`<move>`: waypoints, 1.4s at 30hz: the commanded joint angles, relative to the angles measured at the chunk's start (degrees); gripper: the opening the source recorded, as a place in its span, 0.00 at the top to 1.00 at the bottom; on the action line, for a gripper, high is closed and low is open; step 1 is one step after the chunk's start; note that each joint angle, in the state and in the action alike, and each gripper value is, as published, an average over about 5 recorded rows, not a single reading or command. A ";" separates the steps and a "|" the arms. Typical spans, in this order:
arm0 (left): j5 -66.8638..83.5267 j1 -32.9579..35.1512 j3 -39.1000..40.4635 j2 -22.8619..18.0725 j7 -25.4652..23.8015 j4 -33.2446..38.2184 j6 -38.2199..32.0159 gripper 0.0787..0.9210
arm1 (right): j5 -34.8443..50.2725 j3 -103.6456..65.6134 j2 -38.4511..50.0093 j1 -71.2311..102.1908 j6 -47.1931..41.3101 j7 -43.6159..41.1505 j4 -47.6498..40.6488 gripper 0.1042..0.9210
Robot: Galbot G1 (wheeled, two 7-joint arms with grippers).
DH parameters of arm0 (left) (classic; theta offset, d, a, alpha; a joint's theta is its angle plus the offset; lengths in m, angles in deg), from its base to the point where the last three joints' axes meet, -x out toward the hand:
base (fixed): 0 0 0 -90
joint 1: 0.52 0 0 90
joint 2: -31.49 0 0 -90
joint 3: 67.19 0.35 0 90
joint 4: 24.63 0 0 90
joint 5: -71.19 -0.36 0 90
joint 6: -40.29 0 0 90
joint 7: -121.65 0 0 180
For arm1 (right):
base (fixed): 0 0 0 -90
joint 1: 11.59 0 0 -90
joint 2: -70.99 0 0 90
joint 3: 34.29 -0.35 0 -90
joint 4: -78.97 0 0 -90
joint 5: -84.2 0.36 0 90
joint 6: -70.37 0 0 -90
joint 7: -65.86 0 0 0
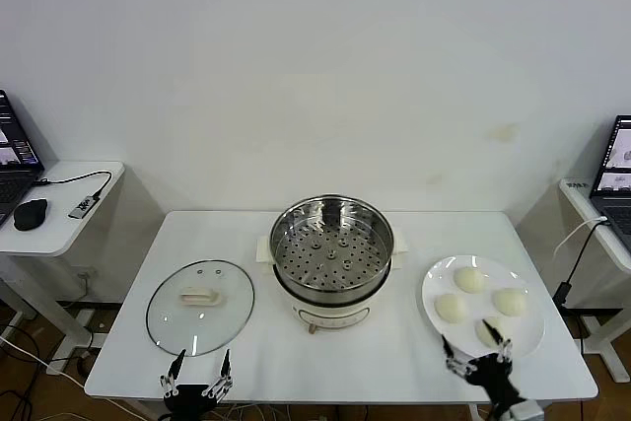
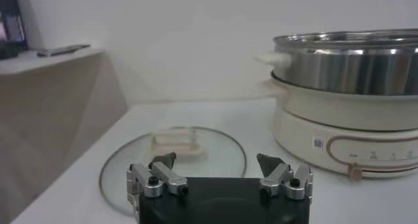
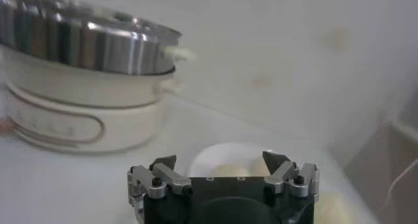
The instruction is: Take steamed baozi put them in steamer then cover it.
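Nearest the head camera, at the table's (image 1: pixel 325 362) front edge, are the two grippers. The left gripper (image 1: pixel 197 374) has its jaws spread with nothing between them; just beyond its fingertips the cover (image 1: pixel 200 305) lies flat on the table, cream handle (image 2: pixel 175 144) up and beyond the left jaw's tip in the left wrist view. The right gripper (image 1: pixel 477 351) also has its jaws spread, and they hang over the near rim of the white plate (image 1: pixel 525 335). The plate holds four steamed baozi: one (image 1: pixel 489 330) right at the right fingertips, partly hidden by them, one (image 1: pixel 452 308) just beyond and toward the steamer, and two farther back (image 1: pixel 469 280) (image 1: pixel 510 302). In the right wrist view a pale bun (image 3: pixel 226 170) shows between the open jaws, but whether they touch it cannot be told. The steamer (image 1: pixel 332 260) stands between the two grippers, farther back than either, uncovered; its perforated tray (image 1: pixel 331 257) holds nothing, and the control panel on its cream base (image 2: pixel 339 132) faces the table's front edge.
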 commanded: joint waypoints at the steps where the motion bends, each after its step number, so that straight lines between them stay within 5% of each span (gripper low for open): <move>1: -4.79 -0.59 0.07 0.36 -0.54 0.01 -0.01 0.12 | -10.89 -4.25 18.91 -9.10 -3.62 -13.22 -3.44 0.12; 9: -6.17 -0.84 0.07 -0.06 -0.41 -0.85 -0.02 0.12 | -12.37 10.51 31.95 -26.33 -2.49 -27.22 -13.42 0.12; 19: -6.62 -1.06 -0.55 -0.11 -0.05 -1.17 -0.08 0.12 | -13.43 42.46 36.20 -56.11 0.06 -41.07 -26.78 0.12; 29: -6.67 -1.77 -1.03 -0.26 0.19 -1.68 -0.24 0.12 | -12.68 67.35 29.43 -78.29 4.38 -46.09 -39.96 0.12; 42: -7.91 -2.22 -1.93 -0.69 -0.39 -1.63 -0.11 0.12 | -13.90 73.87 16.89 -83.28 4.21 -43.85 -51.55 0.12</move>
